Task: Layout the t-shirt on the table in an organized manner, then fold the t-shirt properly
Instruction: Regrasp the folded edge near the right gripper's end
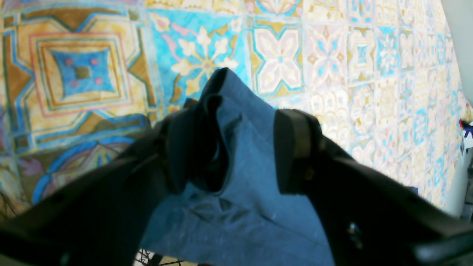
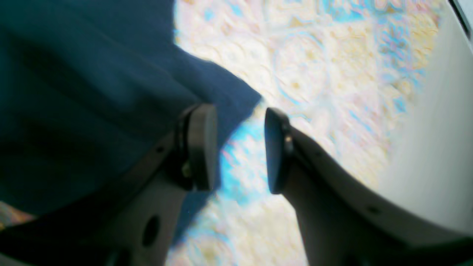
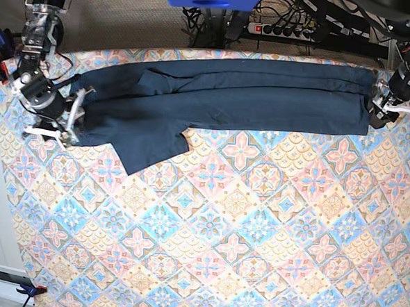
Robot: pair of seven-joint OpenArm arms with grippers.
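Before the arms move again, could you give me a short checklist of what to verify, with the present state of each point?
1. Right gripper free of the t-shirt: ok. Its jaws stand apart and the patterned table and the cloth's edge show between them; the cloth lies beneath the jaws.
2. Left gripper free of the t-shirt: not ok. Its jaws stand apart, but a bunched fold sits between them.
3. T-shirt wholly on the table: ok in the base view.
4. T-shirt fold neat: not ok. It is a long band, with a sleeve sticking out toward the front.
5. Table room in front for the next fold: ok.
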